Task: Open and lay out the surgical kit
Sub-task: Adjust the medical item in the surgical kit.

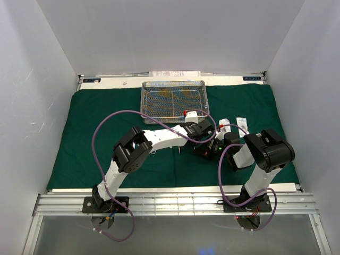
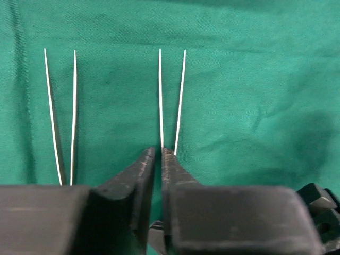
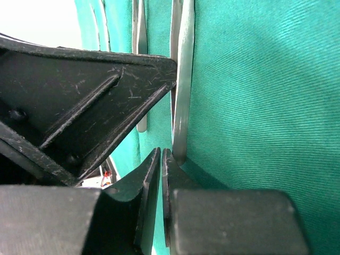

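Observation:
The dark green cloth of the surgical kit lies spread flat, with the silver wire-mesh tray on its far middle. Two small white packets lie right of the arms' wrists. Two thin tweezers lie side by side on the cloth, prongs pointing away: one at the left, one at the centre. My left gripper stands over the centre pair's rear end, open by a narrow gap, and the prongs are spread. My right gripper is shut and empty, just beside the rounded end of those tweezers.
The two wrists crowd together at centre right of the cloth; the left gripper's black body fills the left of the right wrist view. A white sheet lies behind the tray. White walls enclose the table. Purple cables loop over both arms.

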